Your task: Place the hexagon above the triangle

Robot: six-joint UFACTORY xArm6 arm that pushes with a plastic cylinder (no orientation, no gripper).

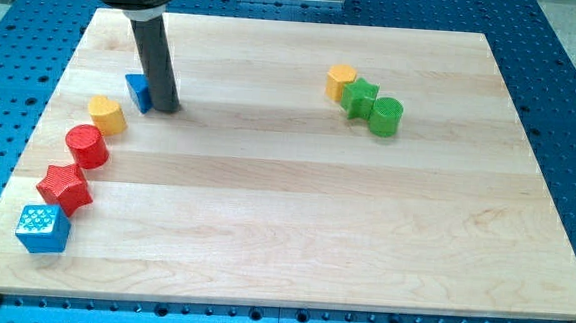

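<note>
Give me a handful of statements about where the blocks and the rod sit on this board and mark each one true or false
1. My tip is right beside the blue triangle, on its right in the view. True.
2. The yellow hexagon lies above the blue triangle in the view. False: it lies below and to the left of it.
3. The red cylinder sits between the yellow hexagon and the red star in the left-hand line. True.
4. The blue cube is at the view's top right. False: it is at the bottom left.
5. The green cylinder stands alone. False: it touches another green block, next to a yellow block.
</note>
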